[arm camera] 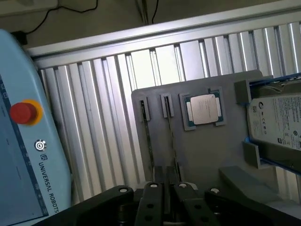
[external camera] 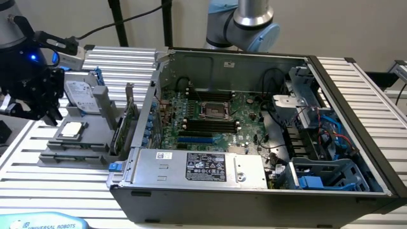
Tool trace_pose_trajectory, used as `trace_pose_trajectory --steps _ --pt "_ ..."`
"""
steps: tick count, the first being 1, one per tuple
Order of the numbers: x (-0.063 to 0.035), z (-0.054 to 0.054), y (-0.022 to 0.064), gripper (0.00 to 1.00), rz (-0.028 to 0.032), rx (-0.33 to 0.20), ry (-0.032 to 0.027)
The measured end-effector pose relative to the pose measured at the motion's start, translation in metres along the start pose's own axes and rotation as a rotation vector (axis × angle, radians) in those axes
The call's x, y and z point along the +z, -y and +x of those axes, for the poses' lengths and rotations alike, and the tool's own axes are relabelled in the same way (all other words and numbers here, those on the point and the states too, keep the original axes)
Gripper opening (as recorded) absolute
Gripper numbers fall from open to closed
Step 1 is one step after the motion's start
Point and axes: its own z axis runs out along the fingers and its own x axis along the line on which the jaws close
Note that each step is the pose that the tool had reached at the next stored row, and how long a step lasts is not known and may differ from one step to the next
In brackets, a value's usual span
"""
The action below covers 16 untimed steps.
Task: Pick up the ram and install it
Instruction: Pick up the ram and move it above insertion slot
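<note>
the black gripper [external camera: 30,109] hangs over a grey parts holder [arm camera: 202,155] on the slatted table [arm camera: 108,117], to the exterior view's left of the open computer case [external camera: 210,62]. its claw is narrow, with a slim gap between the fingers, and holds nothing. the ram [arm camera: 172,141] stands on edge in a holder slot, just beside a second stick [arm camera: 147,136] and near a processor [arm camera: 204,109] and a hard drive [arm camera: 277,125].

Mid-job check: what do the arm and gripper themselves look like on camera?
The arm is a silver-grey tube with pale blue joint caps. The gripper is black, built of hinged links with silver screws. A small blue light glows on the black wrist block above it, and a black cable runs to that block.
</note>
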Motion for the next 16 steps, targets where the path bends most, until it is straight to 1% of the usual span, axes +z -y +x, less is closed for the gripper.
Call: trace_pose_trajectory --steps 2,4,5,16 --pt "0.0036 0.001 -0.0001 0.3 0.0022 0.0 0.0007" --pt "0.0073 0.001 -0.0002 0.3 0.0041 0.0 0.0012" --pt "0.0091 0.002 -0.0003 0.36 0.005 0.0 0.0015" --pt "0.0292 0.004 -0.0013 0.36 0.0111 -0.006 0.003"
